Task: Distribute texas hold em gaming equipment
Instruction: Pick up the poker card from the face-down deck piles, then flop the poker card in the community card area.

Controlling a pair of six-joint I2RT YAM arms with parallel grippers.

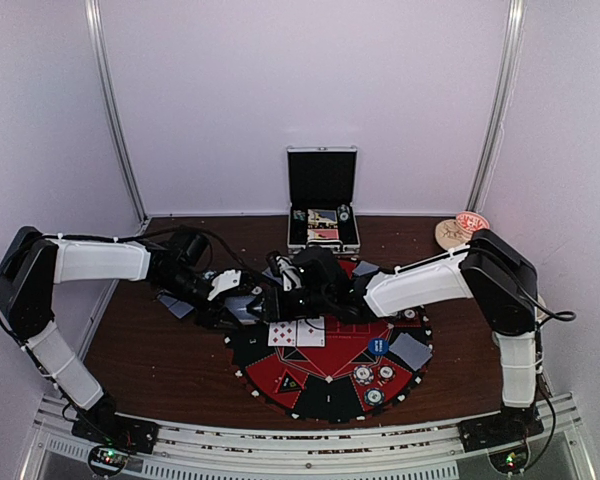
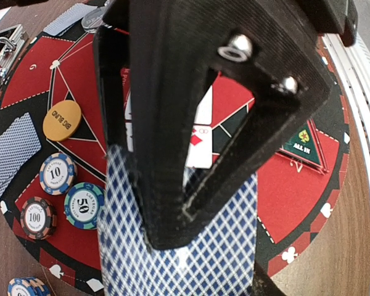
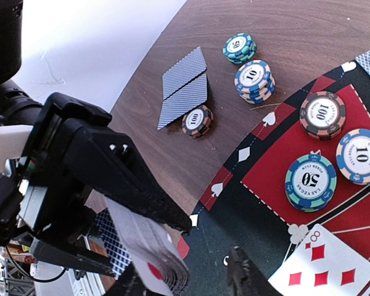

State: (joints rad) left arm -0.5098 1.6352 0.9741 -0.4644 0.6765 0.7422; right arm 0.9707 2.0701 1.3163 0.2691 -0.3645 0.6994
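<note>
From above, the left gripper (image 1: 242,298) and the right gripper (image 1: 283,287) were seen close together over the left edge of the round mat (image 1: 325,395). Face-up cards (image 1: 297,333) were laid at its middle. Dealing was judged to be the step in hand.

In the left wrist view, the deck (image 2: 179,253) was seen clamped flat in the left gripper's fingers (image 2: 160,123). It was held above the mat, near the orange disc (image 2: 61,120) and three single chips (image 2: 84,205).

In the right wrist view, the deck's corner was found just beside the right fingers (image 3: 242,277). Whether they were closed on a card could not be told. The next move was judged to call for one top card to be peeled off cleanly and carried to the row of face-up cards.
</note>
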